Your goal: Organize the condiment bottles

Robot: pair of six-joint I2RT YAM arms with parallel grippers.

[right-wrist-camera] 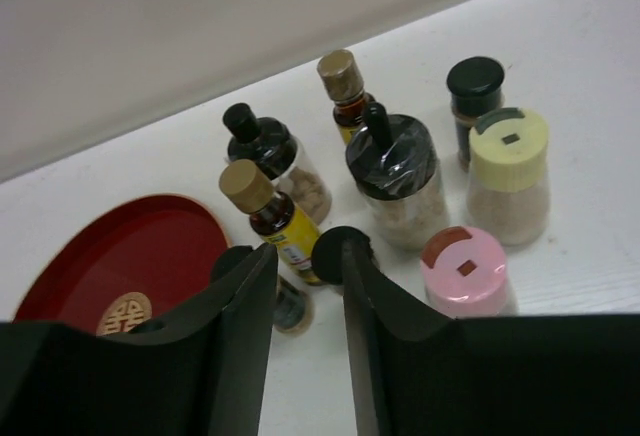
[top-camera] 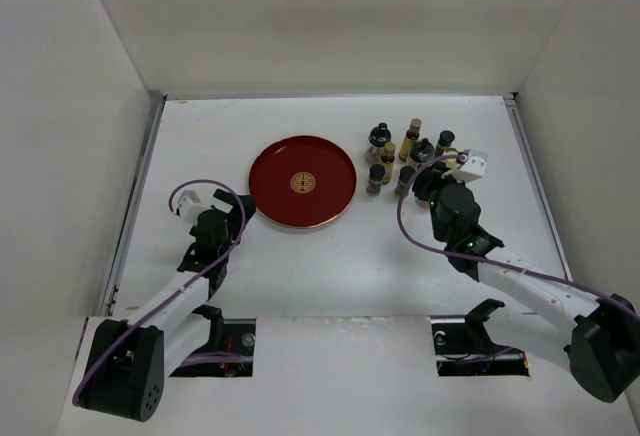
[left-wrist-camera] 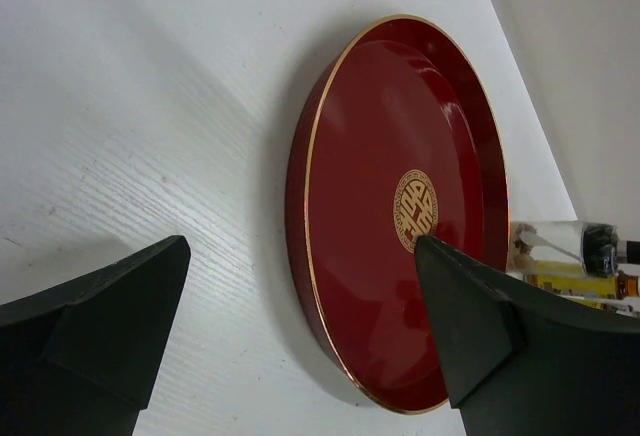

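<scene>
The condiment bottles [top-camera: 400, 156] stand in a cluster right of the round red tray [top-camera: 302, 182]. In the right wrist view I see a pink-capped jar [right-wrist-camera: 462, 268], a pale yellow-capped jar [right-wrist-camera: 508, 156], a black-wrapped jar [right-wrist-camera: 395, 171], a yellow-labelled bottle with a gold cap [right-wrist-camera: 270, 211] and several others. My right gripper [right-wrist-camera: 305, 251] is nearly closed and empty just above the cluster's near side; a small dark jar [right-wrist-camera: 290, 306] shows in the gap and a black cap [right-wrist-camera: 335, 251] by the right finger. My left gripper [left-wrist-camera: 302, 246] is open wide, straddling the tray's left rim [left-wrist-camera: 300, 196].
White walls enclose the table on three sides. In the top view my right gripper [top-camera: 420, 184] is at the cluster's near edge and my left gripper [top-camera: 232, 206] is at the tray's left edge. A clear jar [left-wrist-camera: 560, 244] shows beyond the tray in the left wrist view.
</scene>
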